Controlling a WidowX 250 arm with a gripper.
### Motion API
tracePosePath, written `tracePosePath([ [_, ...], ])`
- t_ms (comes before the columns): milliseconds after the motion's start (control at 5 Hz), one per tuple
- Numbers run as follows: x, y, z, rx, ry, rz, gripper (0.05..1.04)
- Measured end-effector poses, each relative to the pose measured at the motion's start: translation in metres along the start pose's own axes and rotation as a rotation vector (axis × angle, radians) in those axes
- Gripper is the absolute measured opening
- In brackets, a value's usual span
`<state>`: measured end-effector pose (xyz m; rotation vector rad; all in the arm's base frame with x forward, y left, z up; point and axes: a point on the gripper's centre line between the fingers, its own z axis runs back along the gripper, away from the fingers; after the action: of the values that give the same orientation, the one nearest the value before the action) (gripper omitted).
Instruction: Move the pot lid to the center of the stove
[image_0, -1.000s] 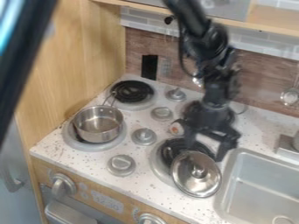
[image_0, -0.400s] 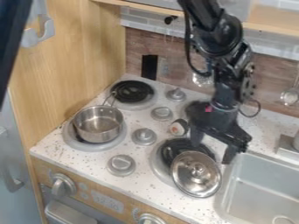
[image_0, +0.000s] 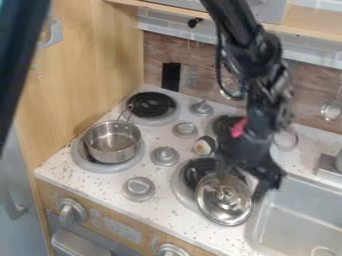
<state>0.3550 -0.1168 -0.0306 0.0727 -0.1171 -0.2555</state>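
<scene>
We see the gripper (image_0: 242, 183) has come lower, fingers spread apart, toward the pot lid (image_0: 215, 210), which lies right of centre in the lower frame, partly over a burner (image_0: 196, 171). We judge it's nearly placed for grasping, before any shift to centre.

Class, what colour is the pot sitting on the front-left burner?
The pot is metallic silver, seen in the camera view.
</scene>
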Motion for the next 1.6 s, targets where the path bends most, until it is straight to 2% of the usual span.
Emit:
tracePosePath([
  [200,-0.0068,0.0026,-0.0119,0.023,0.037,0.007,0.998],
  [400,-0.0066,0.0071,-0.0184,0.076,0.054,0.022,0.998],
  [600,-0.0057,0.0061,-0.0197,0.078,0.051,0.021,0.94],
  [1000,0.0013,0.0056,-0.0192,0.076,0.028,0.019,0.401],
  [1200,0.0007,0.0062,-0.0197,0.08,0.032,0.014,0.269],
  [1600,-0.0002,0.007,-0.0182,0.085,0.037,0.009,0.241],
])
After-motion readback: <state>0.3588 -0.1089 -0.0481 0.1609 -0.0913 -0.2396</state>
